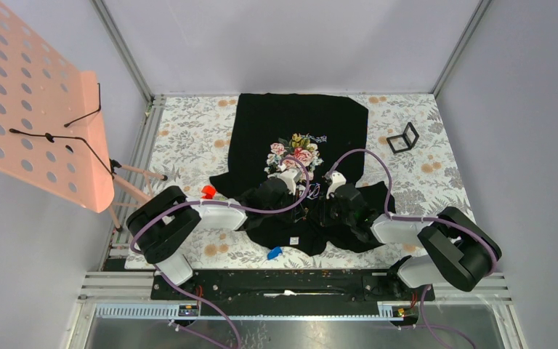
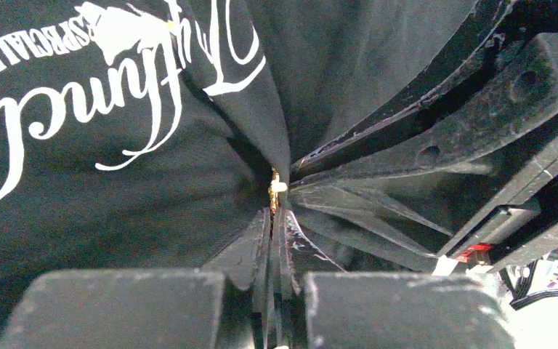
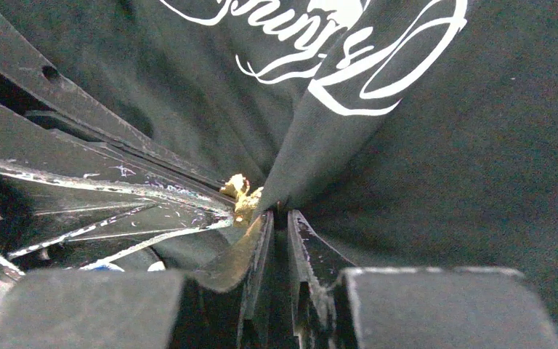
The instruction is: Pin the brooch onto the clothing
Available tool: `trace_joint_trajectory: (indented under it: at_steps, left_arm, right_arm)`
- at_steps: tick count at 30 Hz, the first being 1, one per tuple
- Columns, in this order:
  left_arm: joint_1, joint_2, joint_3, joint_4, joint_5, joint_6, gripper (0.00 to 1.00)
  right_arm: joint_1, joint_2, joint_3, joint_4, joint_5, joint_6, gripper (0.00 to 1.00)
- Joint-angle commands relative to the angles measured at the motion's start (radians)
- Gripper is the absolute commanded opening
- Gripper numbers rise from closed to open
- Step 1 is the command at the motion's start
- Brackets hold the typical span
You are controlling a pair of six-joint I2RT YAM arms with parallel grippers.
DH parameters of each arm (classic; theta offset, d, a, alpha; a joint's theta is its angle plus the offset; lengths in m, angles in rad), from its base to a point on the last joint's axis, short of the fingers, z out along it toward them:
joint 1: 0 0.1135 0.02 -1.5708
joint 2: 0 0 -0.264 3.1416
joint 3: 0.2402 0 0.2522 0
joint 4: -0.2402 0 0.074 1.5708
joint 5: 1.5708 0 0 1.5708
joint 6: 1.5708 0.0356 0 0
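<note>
Holds a tiny golden-yellow leaf-shaped brooch at the very tips of the left fingers, clenched on it with only a sliver of gap between them. Puts it at 12 o'clock of those tips in the left wrist view, pressed against a peaked fold of a black T-shirt with pink roses and white script lettering. Pinches that same fold with the right fingers, almost shut and still closing on the cloth. Shows the brooch at 11 o'clock of the right tips in the right wrist view, just beside them and touching the fold's edge, with the left fingers reaching in from 9 o'clock. Brings the 2 pairs of fingers nose to nose, with the brooch at the meeting point. Cannot tell whether the pin has pierced the cloth.

Seen from above: T-shirt spread on a floral-print surface, its lower part bunched under both arms, and the 2 arms converging at 6 o'clock of the rose print. Brooch too small to make out in that view. Small red block at 9 o'clock of the meeting point, beside the left arm. Small blue piece at 7 o'clock, just beside the hem.
</note>
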Motion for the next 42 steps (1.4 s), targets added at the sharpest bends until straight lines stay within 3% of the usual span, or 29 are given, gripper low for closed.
trace_joint_trajectory:
  at_steps: [1, 14, 27, 33, 38, 42]
  left_arm:
    - [-0.001, 0.012, 0.033, 0.003, 0.032, 0.015, 0.0]
    - [0.022, 0.043, 0.09, -0.066, 0.038, -0.021, 0.0]
    - [0.024, 0.09, 0.139, -0.092, 0.123, 0.013, 0.0]
    - [0.027, 0.028, 0.052, -0.014, 0.044, -0.016, 0.0]
    - [0.027, -0.002, -0.025, 0.116, 0.043, -0.046, 0.0]
    - [0.027, -0.023, -0.08, 0.205, 0.029, -0.061, 0.0]
  right_arm:
    - [0.001, 0.02, 0.026, 0.063, -0.038, -0.026, 0.18]
    - [0.006, 0.017, 0.004, 0.111, -0.092, -0.049, 0.02]
    - [0.043, 0.03, 0.037, 0.067, -0.08, -0.08, 0.03]
    - [0.043, -0.061, 0.004, 0.026, 0.017, -0.056, 0.18]
    - [0.042, -0.215, -0.035, -0.025, 0.078, -0.031, 0.39]
    - [0.042, -0.336, -0.03, -0.167, 0.217, 0.024, 0.54]
